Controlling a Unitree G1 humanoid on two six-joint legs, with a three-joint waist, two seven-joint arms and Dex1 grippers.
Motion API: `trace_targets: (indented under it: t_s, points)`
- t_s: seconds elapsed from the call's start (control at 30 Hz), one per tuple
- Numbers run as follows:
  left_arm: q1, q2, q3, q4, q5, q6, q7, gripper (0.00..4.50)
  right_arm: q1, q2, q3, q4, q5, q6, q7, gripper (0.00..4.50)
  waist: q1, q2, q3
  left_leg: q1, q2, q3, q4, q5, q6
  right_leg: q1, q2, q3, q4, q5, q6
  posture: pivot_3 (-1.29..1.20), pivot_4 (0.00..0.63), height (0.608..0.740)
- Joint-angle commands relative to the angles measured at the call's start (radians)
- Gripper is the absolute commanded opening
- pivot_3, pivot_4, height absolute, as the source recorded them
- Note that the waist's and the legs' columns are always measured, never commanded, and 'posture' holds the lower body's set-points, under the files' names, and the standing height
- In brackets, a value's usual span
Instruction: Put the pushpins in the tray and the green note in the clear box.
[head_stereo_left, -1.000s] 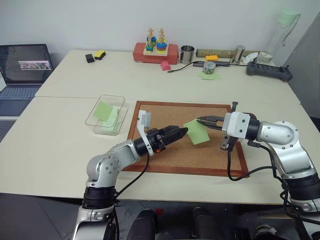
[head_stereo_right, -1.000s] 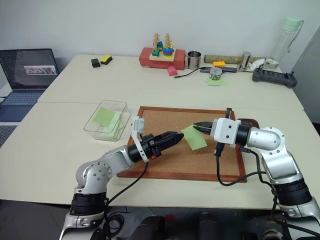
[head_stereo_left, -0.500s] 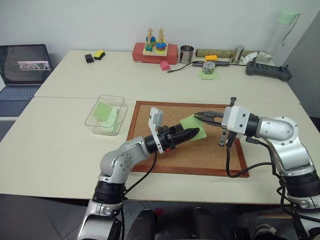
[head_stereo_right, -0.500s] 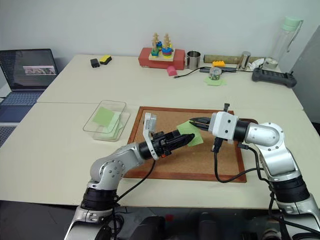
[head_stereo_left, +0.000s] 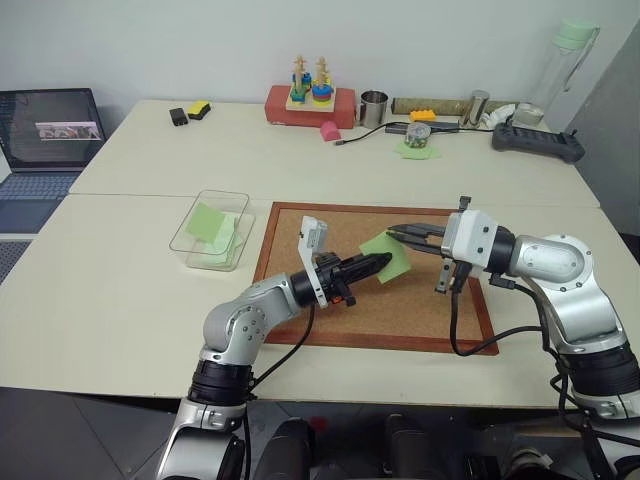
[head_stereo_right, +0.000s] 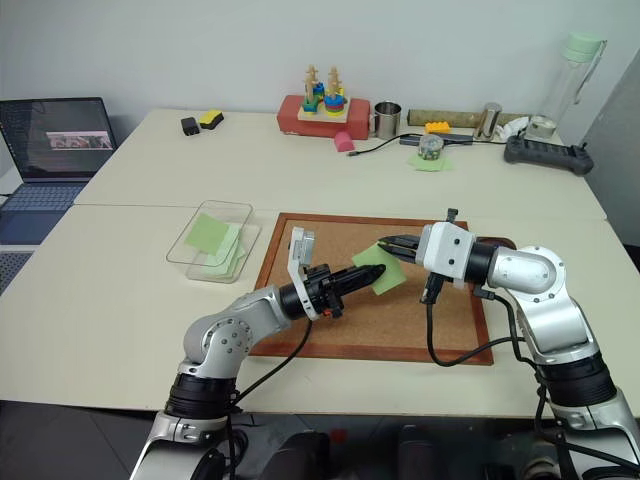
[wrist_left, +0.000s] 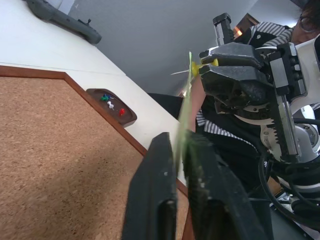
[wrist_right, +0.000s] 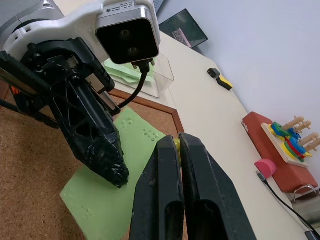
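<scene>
Since the earlier frame, the left gripper (head_stereo_left: 383, 262) has been advancing rightward across the corkboard (head_stereo_left: 300, 312) and its fingers, spread a second ago, are now pressing together on the lower edge of the green note (head_stereo_left: 385, 255). Opposite it, the right gripper (head_stereo_left: 396, 234) is staying in place, its fingers clamping the yellow pushpin (wrist_left: 194, 66) that is passing through the note's upper corner, so the sheet is hanging in the air above the board between the two tools. Well to the left, the clear box (head_stereo_left: 238, 206) is sitting on the table (head_stereo_left: 120, 290) with green paper already inside, and the tray (wrist_left: 129, 118), just off the board's far-right corner, is holding several pins. To perform the separation well, the left gripper should probably be holding the sheet firm and steady while the right is drawing the pin straight out along its shaft; any sideways pull is likely to be tearing the thin paper at the hole.
</scene>
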Motion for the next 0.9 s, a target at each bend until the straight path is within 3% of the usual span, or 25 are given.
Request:
trace_targets:
  t_s: [0.03,0.5,0.73,0.9]
  points:
    - [-0.013,-0.007,0.009,-0.011,-0.001,-0.022,-0.008,0.04,0.009,0.003,-0.031,-0.026,0.027,-0.017,-0.013,0.00,0.000,0.000,0.000,0.000,0.000,0.000,0.000,0.000,0.000,0.000,0.000,0.000,0.000,0.000,0.000,0.00,0.150,0.740]
    - [-0.004,-0.027,0.017,0.071,0.071,-0.059,0.055,0.04,0.028,-0.008,-0.213,-0.071,0.274,0.353,-0.113,0.00,0.001,0.000,0.000,0.000,0.000,0.000,0.001,0.000,0.000,0.000,0.000,0.000,0.001,0.000,0.000,0.00,0.150,0.740]
    - [0.010,-0.029,0.021,0.018,0.061,-0.046,0.070,0.04,0.073,-0.092,-0.231,0.156,0.077,0.419,-0.286,0.00,0.002,0.000,0.000,0.000,-0.001,0.001,0.001,0.000,0.000,0.000,0.000,0.000,0.001,0.000,0.000,0.00,0.150,0.740]
    - [0.020,-0.021,0.012,-0.008,0.067,-0.042,0.072,0.04,0.062,-0.072,-0.235,0.301,0.021,0.443,-0.376,0.00,-0.002,0.001,-0.001,0.000,-0.001,0.002,0.001,0.000,0.000,0.000,0.000,0.001,0.001,0.000,0.000,0.00,0.150,0.740]
